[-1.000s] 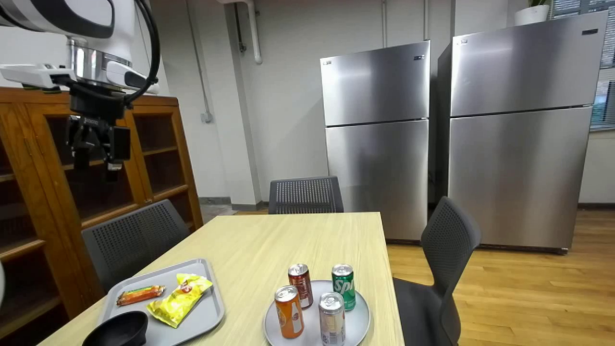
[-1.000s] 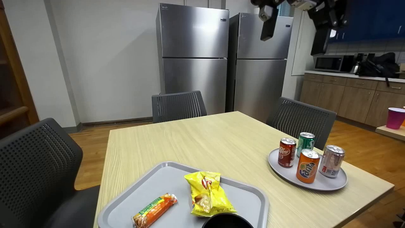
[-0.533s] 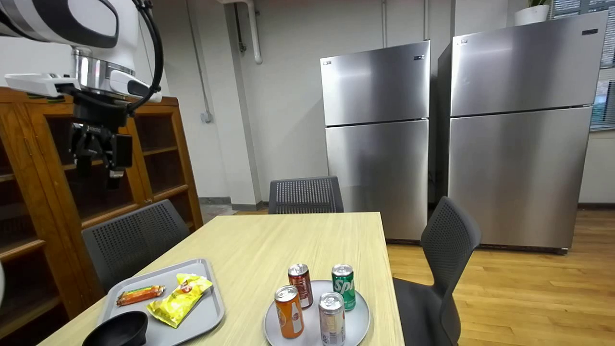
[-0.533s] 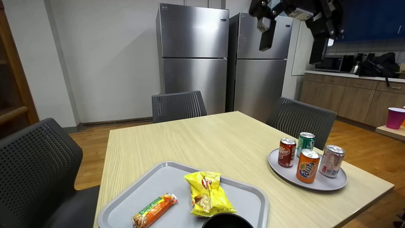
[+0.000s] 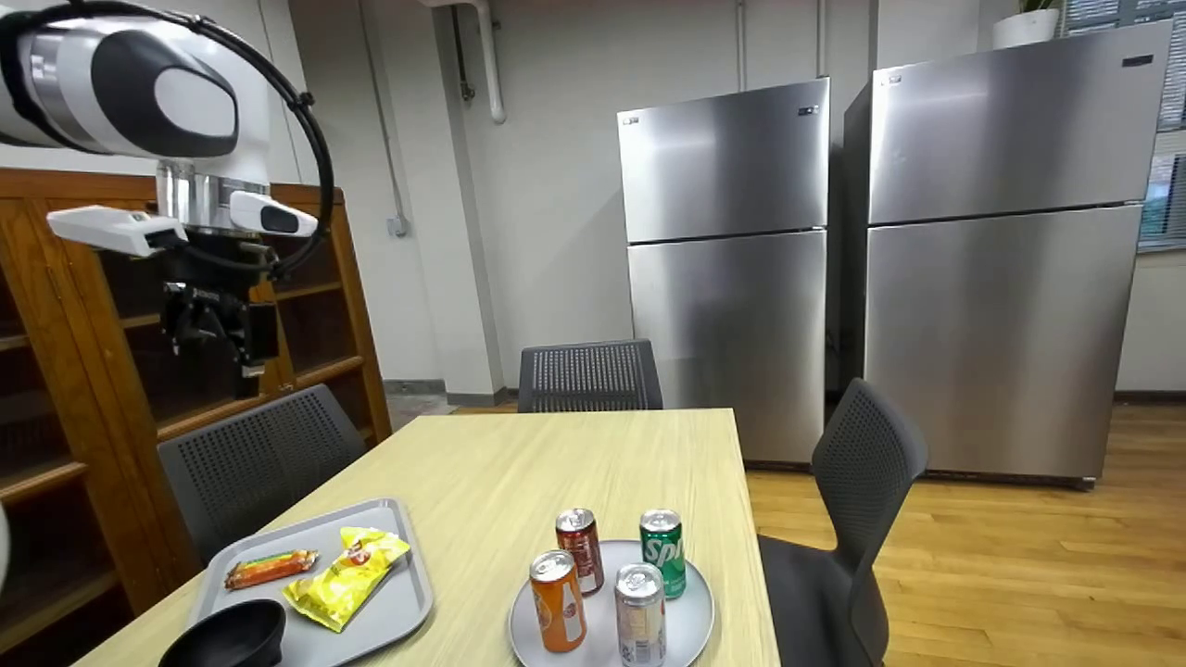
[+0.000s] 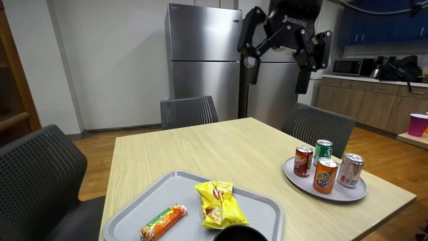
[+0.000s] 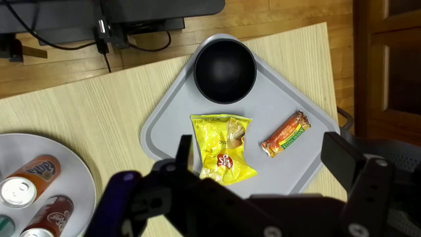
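Your black gripper [image 6: 278,80]: jaws spread wide, above the pale wood desk [image 6: 200,147]. On your grey rectangular tray [image 6: 177,192], at left: yellow foil chip bag [image 6: 220,207]; orange-and-green wrapped granola bar [image 6: 164,223], left of it; round black bowl [image 7: 225,70], near side.

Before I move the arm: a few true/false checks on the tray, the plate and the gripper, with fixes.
1. The yellow chip bag, granola bar and black bowl share the gray tray. True.
2. The granola bar lies inside the black bowl. False: it lies on the gray tray, apart from the black bowl.
3. The gripper is open, holding nothing. True.
4. The Fanta can stands upright on the round plate. True.
5. The round plate sits on the gray tray. False: it sits on the table, apart from the gray tray.
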`<action>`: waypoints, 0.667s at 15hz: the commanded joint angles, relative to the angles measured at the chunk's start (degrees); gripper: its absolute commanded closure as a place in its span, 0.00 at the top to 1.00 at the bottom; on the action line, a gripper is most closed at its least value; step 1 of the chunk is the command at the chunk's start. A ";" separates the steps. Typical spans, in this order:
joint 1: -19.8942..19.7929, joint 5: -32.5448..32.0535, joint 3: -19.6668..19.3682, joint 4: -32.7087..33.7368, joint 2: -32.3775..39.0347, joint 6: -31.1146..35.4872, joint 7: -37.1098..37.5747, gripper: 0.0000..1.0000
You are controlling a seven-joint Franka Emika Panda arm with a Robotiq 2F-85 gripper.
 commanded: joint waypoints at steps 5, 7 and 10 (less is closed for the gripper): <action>1.56 -2.68 2.20 0.96 12.00 13.88 -1.87 1.00; 1.92 -3.98 2.17 1.61 15.66 16.84 -2.07 1.00; 2.36 -5.99 2.01 2.78 20.96 20.67 -2.33 1.00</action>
